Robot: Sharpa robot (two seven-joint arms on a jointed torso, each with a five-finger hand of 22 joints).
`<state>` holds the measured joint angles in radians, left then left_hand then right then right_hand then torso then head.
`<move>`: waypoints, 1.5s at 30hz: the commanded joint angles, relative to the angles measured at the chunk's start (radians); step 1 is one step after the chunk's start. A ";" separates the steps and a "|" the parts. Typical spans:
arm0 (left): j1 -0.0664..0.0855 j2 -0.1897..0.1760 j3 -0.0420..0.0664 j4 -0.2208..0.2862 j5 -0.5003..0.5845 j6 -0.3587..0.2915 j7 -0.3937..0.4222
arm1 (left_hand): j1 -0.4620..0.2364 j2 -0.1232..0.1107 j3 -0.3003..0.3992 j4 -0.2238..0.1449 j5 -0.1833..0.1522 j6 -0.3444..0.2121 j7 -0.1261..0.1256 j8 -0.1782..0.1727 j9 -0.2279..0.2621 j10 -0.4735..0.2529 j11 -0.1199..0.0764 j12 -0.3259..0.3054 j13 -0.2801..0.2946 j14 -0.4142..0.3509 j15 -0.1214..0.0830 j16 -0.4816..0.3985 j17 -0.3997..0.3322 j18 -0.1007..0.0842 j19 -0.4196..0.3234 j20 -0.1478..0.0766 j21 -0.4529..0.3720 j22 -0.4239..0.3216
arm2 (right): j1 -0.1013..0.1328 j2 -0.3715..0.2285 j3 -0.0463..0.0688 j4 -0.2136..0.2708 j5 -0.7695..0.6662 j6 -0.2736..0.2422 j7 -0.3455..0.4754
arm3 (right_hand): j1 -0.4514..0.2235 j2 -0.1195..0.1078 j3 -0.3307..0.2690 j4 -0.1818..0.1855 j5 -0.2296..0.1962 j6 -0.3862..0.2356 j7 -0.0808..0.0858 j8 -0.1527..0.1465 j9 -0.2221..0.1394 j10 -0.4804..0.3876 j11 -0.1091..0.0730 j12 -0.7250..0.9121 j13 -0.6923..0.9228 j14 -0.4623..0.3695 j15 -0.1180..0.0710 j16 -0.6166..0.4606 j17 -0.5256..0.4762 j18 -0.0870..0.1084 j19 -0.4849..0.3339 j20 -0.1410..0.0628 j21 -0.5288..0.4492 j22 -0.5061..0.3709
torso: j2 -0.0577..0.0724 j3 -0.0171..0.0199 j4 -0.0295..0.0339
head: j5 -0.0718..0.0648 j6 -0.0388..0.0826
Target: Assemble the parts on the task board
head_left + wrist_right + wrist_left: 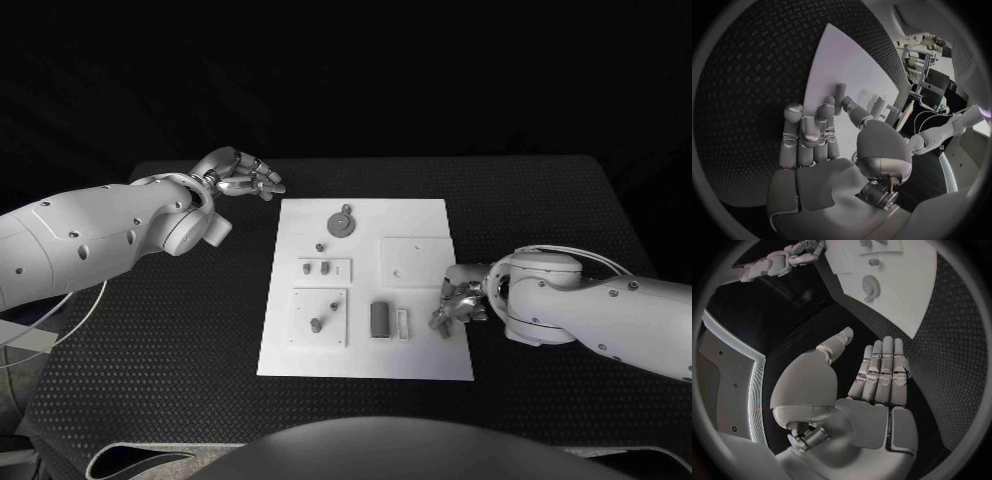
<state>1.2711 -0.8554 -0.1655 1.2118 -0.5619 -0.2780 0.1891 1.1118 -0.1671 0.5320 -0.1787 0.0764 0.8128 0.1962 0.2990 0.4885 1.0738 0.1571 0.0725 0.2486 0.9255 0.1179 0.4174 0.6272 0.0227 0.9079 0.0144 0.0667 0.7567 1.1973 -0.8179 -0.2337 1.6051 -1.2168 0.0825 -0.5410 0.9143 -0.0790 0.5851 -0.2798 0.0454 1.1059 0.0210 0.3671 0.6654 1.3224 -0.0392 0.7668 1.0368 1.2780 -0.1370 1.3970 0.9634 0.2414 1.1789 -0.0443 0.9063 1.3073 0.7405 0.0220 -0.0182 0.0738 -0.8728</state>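
- Fingers of the left hand [242,173] we see stretched nearly straight and side by side, thumb apart, holding nothing; the hand hovers over the black desk [173,330] just off the far left corner of the task board [433,365].
- On the task board, which lies at the middle of the desk, we find a round disc part [340,222] near the far end, small pegs [320,267] on a raised plate [326,269] below it, a peg [316,324] on a larger square plate [319,317], and a dark upright block [381,319] toward the near edge.
- A plain square plate [413,262] sits right of centre.
- The right hand [459,300] rests at the board's right edge, beside the dark block; its fingers [807,137] are closed on a small part.
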 commanded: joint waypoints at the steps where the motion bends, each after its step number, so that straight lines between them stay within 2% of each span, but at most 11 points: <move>1: 0.001 0.000 0.001 0.003 0.005 0.013 0.003 | -0.007 0.005 -0.002 0.006 -0.001 -0.004 -0.001 0.006 -0.001 -0.006 0.001 -0.003 -0.001 0.004 0.000 -0.004 0.001 -0.006 -0.004 0.004 0.003 -0.001 | -0.009 -0.007 -0.013 -0.003 0.189 -0.020 -0.025 | 0.076 0.068 0.023 -0.015 0.004 -0.052 0.054 -0.130 0.001 0.004 0.003 0.005 0.000 0.007 0.000 -0.001 0.004 0.020 0.000 0.006 0.000 0.016 | 0.000 -0.0001 0.0002 | -0.001 0.000; 8: 0.001 0.000 0.000 0.003 0.004 0.015 -0.002 | -0.007 0.005 -0.002 0.006 -0.001 -0.004 -0.001 0.006 -0.001 -0.006 0.001 -0.003 -0.001 0.004 0.000 -0.005 0.002 -0.006 -0.004 0.004 0.003 -0.001 | 0.007 -0.017 -0.012 0.021 0.262 -0.055 -0.022 | 0.075 0.069 0.026 -0.015 0.004 -0.049 0.053 -0.128 0.001 0.005 0.002 0.006 0.001 0.010 -0.001 0.002 0.009 0.020 0.002 0.006 0.001 0.016 | 0.000 0.0002 0.0001 | -0.002 0.000; 13: 0.001 0.001 0.000 0.003 0.003 0.016 -0.002 | -0.006 0.005 -0.002 0.006 -0.001 -0.005 -0.001 0.006 -0.001 -0.006 0.001 -0.003 -0.001 0.004 0.000 -0.005 0.002 -0.005 -0.004 0.004 0.003 -0.001 | 0.018 -0.020 -0.012 0.039 0.305 -0.109 -0.019 | 0.075 0.068 0.027 -0.015 0.004 -0.047 0.052 -0.127 0.001 0.006 0.001 0.007 0.001 0.011 -0.001 0.002 0.009 0.020 0.003 0.006 0.002 0.017 | 0.000 -0.0002 -0.0001 | -0.002 0.000; 16: 0.001 0.001 0.000 0.004 0.003 0.016 -0.002 | -0.006 0.005 -0.002 0.006 -0.001 -0.005 -0.001 0.006 -0.001 -0.006 0.001 -0.003 -0.001 0.004 0.000 -0.005 0.002 -0.006 -0.004 0.004 0.003 -0.001 | 0.019 -0.016 -0.012 0.044 0.342 -0.138 -0.018 | 0.075 0.067 0.027 -0.015 0.004 -0.046 0.052 -0.127 0.001 0.007 0.001 0.007 0.001 0.011 -0.001 0.002 0.008 0.020 0.003 0.006 0.002 0.017 | 0.000 -0.0007 0.0001 | -0.002 0.000; 22: 0.002 -0.001 0.000 0.005 0.003 0.015 -0.002 | -0.006 0.004 -0.002 0.006 -0.001 -0.005 -0.001 0.006 -0.001 -0.006 0.001 -0.003 -0.001 0.004 0.000 -0.006 0.003 -0.006 -0.004 0.004 0.003 -0.002 | 0.019 -0.005 -0.012 0.042 0.343 -0.147 -0.019 | 0.074 0.067 0.028 -0.015 0.004 -0.045 0.052 -0.126 0.001 0.007 0.000 0.007 0.001 0.011 -0.001 0.002 0.008 0.020 0.003 0.006 0.002 0.017 | 0.000 -0.0010 0.0001 | -0.003 0.000; 27: 0.002 0.000 0.000 0.005 0.003 0.017 -0.003 | -0.005 0.004 -0.002 0.006 -0.001 -0.005 -0.001 0.006 -0.001 -0.006 0.001 -0.003 -0.001 0.004 0.000 -0.006 0.003 -0.006 -0.004 0.004 0.003 -0.002 | 0.019 0.003 -0.012 0.051 0.352 -0.194 -0.014 | 0.073 0.066 0.028 -0.015 0.004 -0.045 0.052 -0.126 0.001 0.007 0.000 0.007 0.000 0.011 -0.002 0.002 0.008 0.020 0.003 0.007 0.002 0.017 | 0.000 -0.0005 0.0004 | -0.002 0.000; 33: 0.002 0.000 0.000 0.005 0.002 0.017 -0.003 | -0.005 0.004 -0.002 0.006 -0.001 -0.005 -0.001 0.006 -0.001 -0.007 0.001 -0.003 -0.002 0.004 0.000 -0.006 0.004 -0.006 -0.004 0.004 0.003 -0.002 | 0.019 0.029 -0.012 0.034 0.372 -0.184 -0.018 | 0.072 0.064 0.028 -0.014 0.004 -0.044 0.051 -0.126 0.001 0.006 0.000 0.007 0.000 0.008 -0.002 0.000 0.002 0.020 0.003 0.007 0.002 0.016 | 0.000 -0.0005 0.0004 | -0.005 0.000; 39: 0.002 -0.001 0.001 0.005 0.002 0.018 -0.003 | -0.005 0.004 -0.002 0.006 -0.001 -0.005 -0.001 0.006 -0.001 -0.007 0.001 -0.003 -0.002 0.004 0.000 -0.007 0.004 -0.006 -0.004 0.004 0.003 -0.002 | 0.019 0.041 -0.012 0.028 0.385 -0.184 -0.017 | 0.061 0.064 0.028 -0.013 0.004 -0.043 0.052 -0.126 0.001 0.006 0.000 0.007 -0.001 0.008 -0.002 -0.001 0.001 0.020 0.004 0.008 0.002 0.016 | 0.001 -0.0002 0.0008 | -0.001 0.000; 45: 0.002 -0.001 0.001 0.006 0.002 0.019 -0.004 | -0.005 0.004 -0.002 0.006 -0.001 -0.005 -0.001 0.007 -0.001 -0.007 0.001 -0.003 -0.002 0.004 0.000 -0.007 0.005 -0.006 -0.004 0.004 0.003 -0.002 | 0.019 0.042 -0.012 0.030 0.382 -0.155 -0.022 | 0.011 0.051 0.021 -0.006 0.004 -0.035 0.051 -0.125 -0.002 0.007 -0.001 0.007 -0.003 0.011 -0.003 -0.002 0.002 0.020 0.009 0.011 0.000 0.013 | 0.000 -0.0001 0.0006 | -0.001 0.000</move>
<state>1.2721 -0.8573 -0.1656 1.2146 -0.5621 -0.2714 0.1809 1.1118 -0.1670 0.5320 -0.1787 0.0764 0.8128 0.1962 0.2990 0.4888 1.0738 0.1571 0.0725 0.2487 0.9255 0.1179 0.4135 0.6300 0.0227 0.9079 0.0143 0.0667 0.7560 1.2167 -0.7768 -0.2456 1.6330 -0.8440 -0.0956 -0.5587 0.9345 -0.0254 0.6124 -0.2903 0.0467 1.0593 0.0649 0.2428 0.6672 1.3244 -0.0412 0.7706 1.0347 1.2905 -0.1380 1.3970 0.9654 0.2399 1.1810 -0.0352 0.9064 1.3073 0.7407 0.0220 -0.0175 0.0721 -0.8728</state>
